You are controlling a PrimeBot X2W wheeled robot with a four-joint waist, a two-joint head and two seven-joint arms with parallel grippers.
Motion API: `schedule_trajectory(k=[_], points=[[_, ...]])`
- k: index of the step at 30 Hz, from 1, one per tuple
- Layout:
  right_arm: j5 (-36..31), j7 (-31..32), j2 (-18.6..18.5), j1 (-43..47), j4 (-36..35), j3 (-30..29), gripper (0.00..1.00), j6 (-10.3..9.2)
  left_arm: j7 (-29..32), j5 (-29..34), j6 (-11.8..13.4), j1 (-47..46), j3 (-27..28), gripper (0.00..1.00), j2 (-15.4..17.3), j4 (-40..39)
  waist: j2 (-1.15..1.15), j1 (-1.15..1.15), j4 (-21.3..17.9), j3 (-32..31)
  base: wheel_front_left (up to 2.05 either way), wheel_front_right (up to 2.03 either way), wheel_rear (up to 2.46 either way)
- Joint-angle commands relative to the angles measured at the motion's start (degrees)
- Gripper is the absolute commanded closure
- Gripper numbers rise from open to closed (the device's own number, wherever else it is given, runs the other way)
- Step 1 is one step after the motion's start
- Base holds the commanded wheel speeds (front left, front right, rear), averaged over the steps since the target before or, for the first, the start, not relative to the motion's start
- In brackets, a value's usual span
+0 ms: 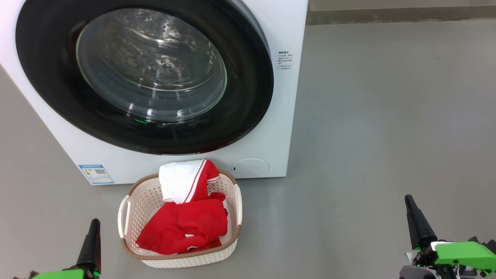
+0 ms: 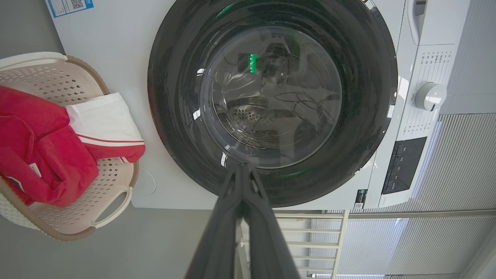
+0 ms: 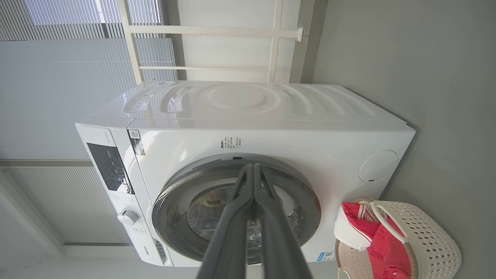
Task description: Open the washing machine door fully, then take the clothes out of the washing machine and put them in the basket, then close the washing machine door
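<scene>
- Nearest the camera, we saw the left gripper [image 1: 94, 226], two long dark fingers on a green-cased wrist, at the lower left of the head view. Its fingers were pressed together tip to tip and held nothing.
- The right gripper [image 1: 410, 203], of the same build, stood at the lower right above the bare grey concrete floor [image 1: 387, 116], well apart from every object. Its fingers were likewise closed on each other and empty.
- Ahead of the left gripper, the small cream perforated plastic oval basket [image 1: 186, 263], with a brown woven-look rim and white side handles, sat on the floor just in front of the machine.
- The bright red fabric clothes [image 1: 190, 221], with white stripes and a white panel, lay heaped inside the basket. The white panel rose over the far rim, towards the machine.
- Behind the basket stood the big white boxy front-loading washing machine [image 1: 277, 128]. A blue rectangular energy sticker [image 1: 96, 174] and a round white service flap [image 1: 251, 167] marked its lower front.
- The large round door [image 1: 50, 77], with a glossy black rim and bulging clear glass window, lay closed flat against the machine's front. We saw the perforated steel drum through the glass.
- In the left wrist view, a white round control knob [image 2: 430, 96] and a dark rectangular display panel [image 2: 403, 164] sat beyond the door.
</scene>
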Motion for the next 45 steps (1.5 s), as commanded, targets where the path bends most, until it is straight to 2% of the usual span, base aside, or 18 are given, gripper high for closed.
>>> schedule_trajectory(k=[1,45], points=[[0.21,0.46,-0.15,-1.15,-1.75,1.28,1.00,0.09,0.30,-0.10,-0.18,-2.17,2.03,1.00,0.71,-1.52,0.00,0.00,0.00,0.00,0.00,0.00,0.00],[0.22,0.45,-0.15,-1.15,-1.75,1.30,1.00,0.09,0.51,0.12,-0.18,-2.20,2.29,1.00,0.53,-1.51,0.00,0.00,0.00,0.00,0.00,0.00,0.00]])
